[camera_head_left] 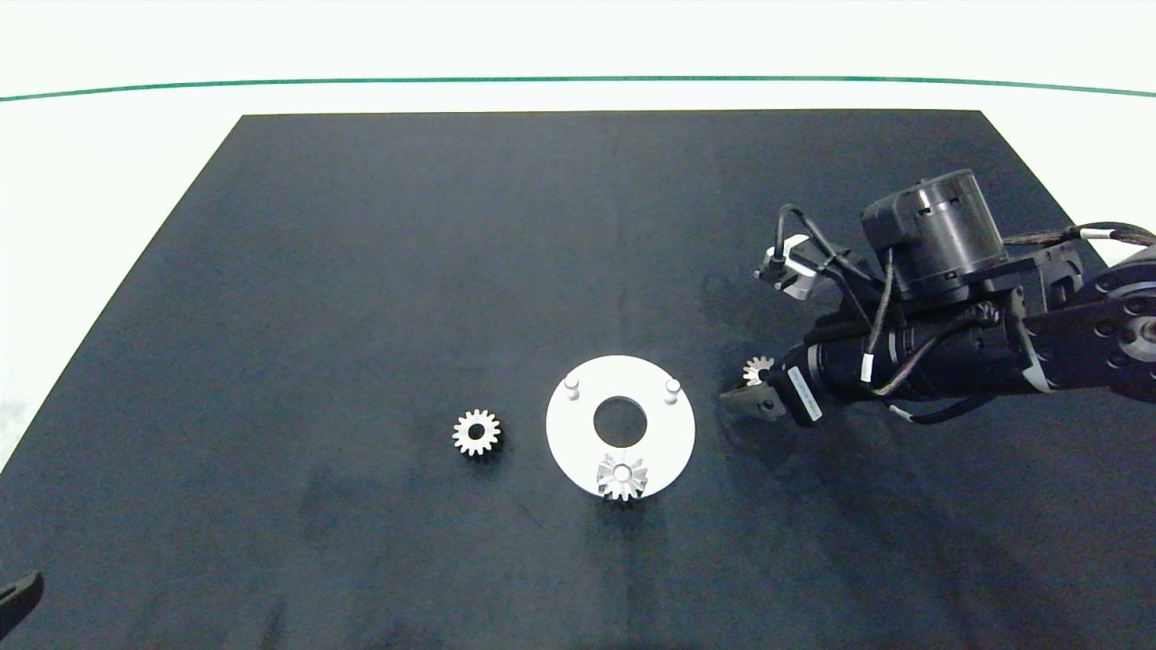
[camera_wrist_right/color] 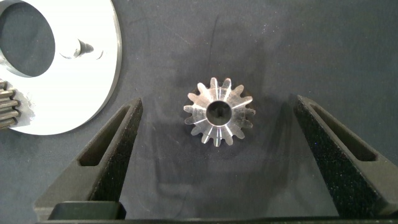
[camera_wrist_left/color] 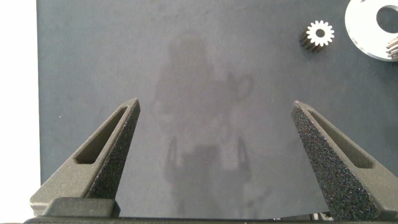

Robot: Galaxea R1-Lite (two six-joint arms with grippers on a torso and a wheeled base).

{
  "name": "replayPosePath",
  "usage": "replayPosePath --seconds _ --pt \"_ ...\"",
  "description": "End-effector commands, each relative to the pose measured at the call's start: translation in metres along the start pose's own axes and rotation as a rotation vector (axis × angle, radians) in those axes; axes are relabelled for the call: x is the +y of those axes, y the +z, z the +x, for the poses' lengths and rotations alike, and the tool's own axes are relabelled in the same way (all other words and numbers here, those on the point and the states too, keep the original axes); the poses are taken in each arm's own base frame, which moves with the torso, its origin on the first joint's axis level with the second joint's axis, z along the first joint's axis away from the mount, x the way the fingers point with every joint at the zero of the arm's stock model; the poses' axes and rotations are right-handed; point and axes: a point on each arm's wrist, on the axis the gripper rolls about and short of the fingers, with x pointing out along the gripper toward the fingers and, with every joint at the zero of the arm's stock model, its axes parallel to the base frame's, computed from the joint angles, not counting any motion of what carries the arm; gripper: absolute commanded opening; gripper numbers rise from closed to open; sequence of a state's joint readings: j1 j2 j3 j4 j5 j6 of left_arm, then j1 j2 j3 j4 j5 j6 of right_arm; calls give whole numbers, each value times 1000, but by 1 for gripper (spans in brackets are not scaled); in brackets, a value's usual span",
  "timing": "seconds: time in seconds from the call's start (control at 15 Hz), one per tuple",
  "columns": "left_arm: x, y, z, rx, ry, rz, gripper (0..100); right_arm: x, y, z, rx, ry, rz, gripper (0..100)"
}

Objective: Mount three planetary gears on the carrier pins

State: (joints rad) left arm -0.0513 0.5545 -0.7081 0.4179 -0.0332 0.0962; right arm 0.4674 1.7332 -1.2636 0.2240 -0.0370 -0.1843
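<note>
The white carrier disc [camera_head_left: 569, 441] lies on the black mat with two bare carrier pins [camera_head_left: 571, 388] [camera_head_left: 672, 386] at its far side. One planetary gear [camera_head_left: 622, 477] sits on the near pin. A second gear [camera_head_left: 476, 432] lies loose on the mat left of the disc. A third gear [camera_head_left: 757, 370] [camera_wrist_right/color: 219, 112] lies flat on the mat right of the disc, between the fingers of my open right gripper [camera_head_left: 748, 384] [camera_wrist_right/color: 217, 104], which do not touch it. My left gripper [camera_wrist_left/color: 216, 106] hangs open and empty over bare mat at the near left.
The black mat [camera_head_left: 361, 271] covers most of the white table. A green line [camera_head_left: 578, 79] runs along the far side. The left arm's tip [camera_head_left: 18, 596] shows at the near left edge. The left wrist view catches the loose gear [camera_wrist_left/color: 319, 33] and the disc's rim [camera_wrist_left/color: 367, 31].
</note>
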Motion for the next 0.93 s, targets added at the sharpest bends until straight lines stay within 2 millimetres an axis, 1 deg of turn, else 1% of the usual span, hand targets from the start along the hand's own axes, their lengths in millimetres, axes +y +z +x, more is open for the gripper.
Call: replayPosePath --seconds 0.07,0.4,0.93 --pt "0 0 0 1 0 0 100 0 0 0 3 0 -2 95" --pt "0 0 0 1 0 0 100 1 -5 3 20 1 0 86" --pt "0 0 0 1 -2 1 100 -2 -3 9 13 -9 2 69"
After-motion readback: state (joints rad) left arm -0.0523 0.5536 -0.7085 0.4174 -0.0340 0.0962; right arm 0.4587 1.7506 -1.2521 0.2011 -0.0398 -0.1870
